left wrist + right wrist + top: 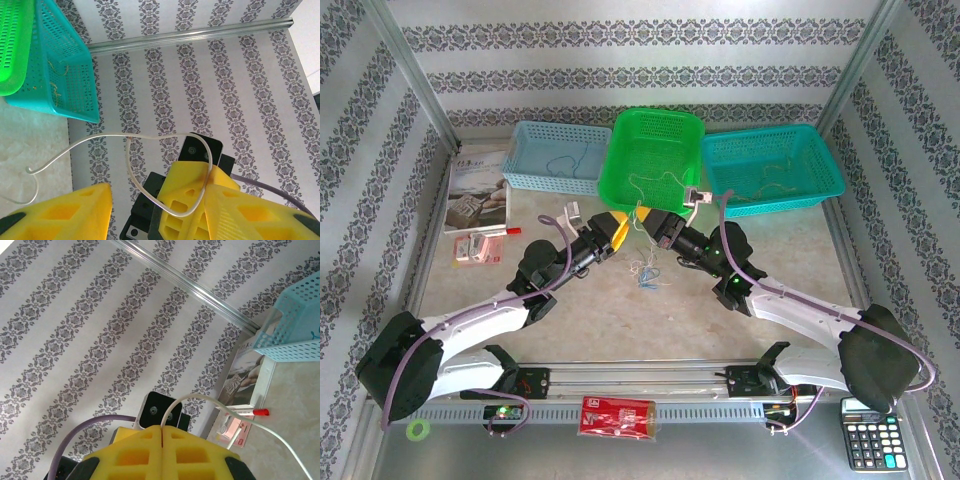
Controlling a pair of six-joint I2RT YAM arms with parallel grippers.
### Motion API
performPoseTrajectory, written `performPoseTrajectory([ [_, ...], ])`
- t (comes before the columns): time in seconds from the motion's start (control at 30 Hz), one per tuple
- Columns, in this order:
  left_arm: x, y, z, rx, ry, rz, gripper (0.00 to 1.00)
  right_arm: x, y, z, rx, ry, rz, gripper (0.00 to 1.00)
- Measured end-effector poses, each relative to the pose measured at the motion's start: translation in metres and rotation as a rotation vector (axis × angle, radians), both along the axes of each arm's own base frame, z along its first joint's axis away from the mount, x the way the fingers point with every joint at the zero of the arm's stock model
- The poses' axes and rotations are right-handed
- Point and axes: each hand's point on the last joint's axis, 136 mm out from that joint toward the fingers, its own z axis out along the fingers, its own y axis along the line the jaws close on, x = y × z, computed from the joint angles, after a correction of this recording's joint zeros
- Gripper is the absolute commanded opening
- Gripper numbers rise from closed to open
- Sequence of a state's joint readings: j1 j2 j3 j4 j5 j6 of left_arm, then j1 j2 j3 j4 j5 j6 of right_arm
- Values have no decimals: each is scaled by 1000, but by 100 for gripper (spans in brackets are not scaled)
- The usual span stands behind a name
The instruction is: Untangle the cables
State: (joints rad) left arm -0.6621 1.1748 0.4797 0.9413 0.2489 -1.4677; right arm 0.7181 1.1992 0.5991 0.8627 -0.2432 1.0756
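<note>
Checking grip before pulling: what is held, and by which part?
The right gripper is shut on a thin white cable, pinched at its fingertips partway along; the left gripper is open.

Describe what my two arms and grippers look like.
The left arm and right arm have white shells with black joints and housings. A purple cable loops along each. The left gripper and right gripper carry chunky yellow fingers with recessed pockets on black bodies. Small green lights glow on the right arm.

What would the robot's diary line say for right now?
task: untangle cables | left end effector: open, cables passing through | right end effector: shut on cables
</note>
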Motion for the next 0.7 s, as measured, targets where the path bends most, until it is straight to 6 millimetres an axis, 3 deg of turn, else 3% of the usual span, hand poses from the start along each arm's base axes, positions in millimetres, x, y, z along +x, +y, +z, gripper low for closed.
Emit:
performPoseTrajectory([
  [0.37, -1, -5, 13, -29, -30, -9, 43, -2, 4, 0, 16, 9, 15, 0],
  [0.7, 0, -4, 13, -32, -28, 5, 24, -3, 3, -9, 10, 22, 15, 0],
])
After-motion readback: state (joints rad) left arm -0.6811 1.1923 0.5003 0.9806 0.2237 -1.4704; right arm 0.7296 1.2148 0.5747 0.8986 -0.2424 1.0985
